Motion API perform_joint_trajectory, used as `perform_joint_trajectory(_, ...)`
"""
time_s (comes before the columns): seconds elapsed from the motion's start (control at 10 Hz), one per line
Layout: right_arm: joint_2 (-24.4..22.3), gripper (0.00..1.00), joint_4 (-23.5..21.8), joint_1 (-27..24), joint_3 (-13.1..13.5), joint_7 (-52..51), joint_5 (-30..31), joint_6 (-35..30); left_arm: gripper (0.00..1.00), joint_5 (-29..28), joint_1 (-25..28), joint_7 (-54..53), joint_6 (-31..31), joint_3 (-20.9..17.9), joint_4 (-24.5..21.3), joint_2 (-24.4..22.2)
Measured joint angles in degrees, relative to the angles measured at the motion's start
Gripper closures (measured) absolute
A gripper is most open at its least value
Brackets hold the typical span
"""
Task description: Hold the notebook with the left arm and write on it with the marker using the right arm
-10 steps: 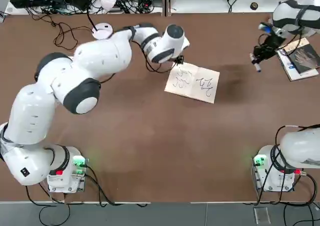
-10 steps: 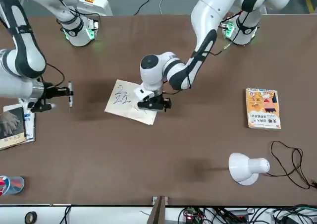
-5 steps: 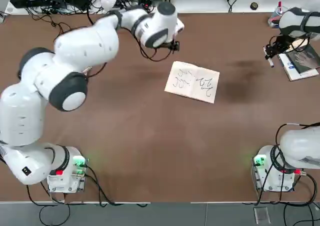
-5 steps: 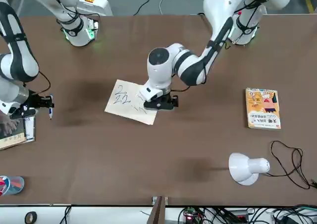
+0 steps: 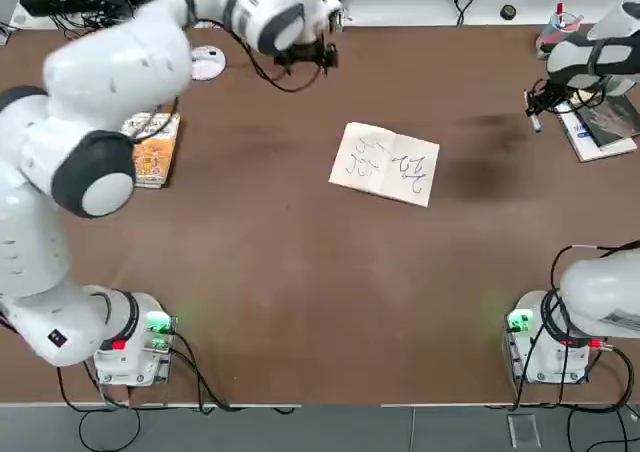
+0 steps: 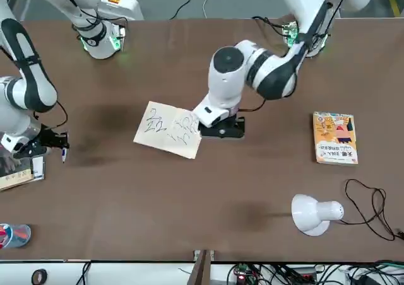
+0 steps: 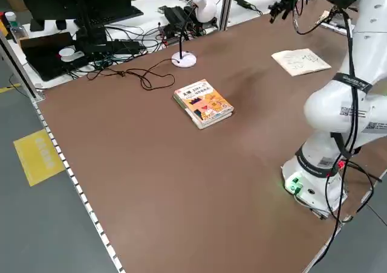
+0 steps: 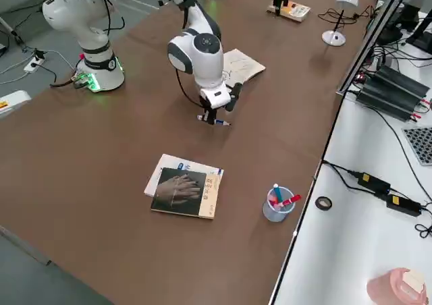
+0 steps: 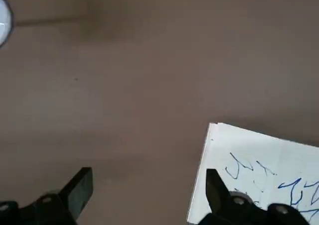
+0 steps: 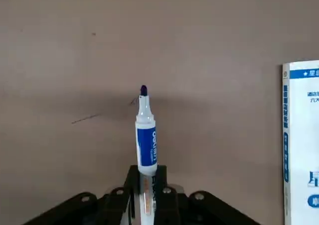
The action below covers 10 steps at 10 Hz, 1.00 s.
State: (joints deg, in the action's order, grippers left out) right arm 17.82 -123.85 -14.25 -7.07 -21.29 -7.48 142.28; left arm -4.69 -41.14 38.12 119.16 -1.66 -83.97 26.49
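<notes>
The notebook [image 5: 385, 164] lies open on the brown table with dark scribbles on both pages, and nothing touches it. My left gripper [image 5: 305, 57] hangs open above the table, beyond the notebook's far left corner. In the left wrist view its fingers [image 9: 79, 190] stand wide apart, with the notebook's corner [image 9: 264, 175] beside one of them. My right gripper [image 5: 535, 107] is at the table's right side, shut on the marker [image 10: 146, 135]. The marker's tip points sideways, just above the bare table. From the front, the marker [image 6: 63, 152] is far from the notebook [image 6: 167, 128].
A grey-covered book [image 5: 600, 117] lies just right of the right gripper. A clear cup of pens [image 8: 277, 204] stands at the far right edge. An orange-yellow book [image 5: 152, 150] lies at the left. A white lamp [image 6: 312, 212] and its cable are at the far left.
The left gripper has lifted off the notebook's corner and shifted a little to the left. The right gripper has carried the marker farther right, toward the grey book.
</notes>
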Motion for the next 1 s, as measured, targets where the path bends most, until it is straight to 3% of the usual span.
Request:
perform_joint_trajectory(0.4,5.26,0.83,-0.04,0.01,1.65,0.00,0.01,5.09,0.00,3.29,5.11,-5.72,-1.39,0.05,-8.21,-9.95)
perform_joint_trajectory(0.8,7.30,0.83,0.09,0.03,1.99,0.00,0.01,6.73,0.00,5.18,13.47,-15.53,-9.55,0.06,-11.11,-16.47)
perform_joint_trajectory(1.0,7.29,0.71,0.31,0.04,1.99,0.01,0.01,6.72,0.00,5.28,17.50,-20.96,-12.37,0.05,-11.09,-18.25)
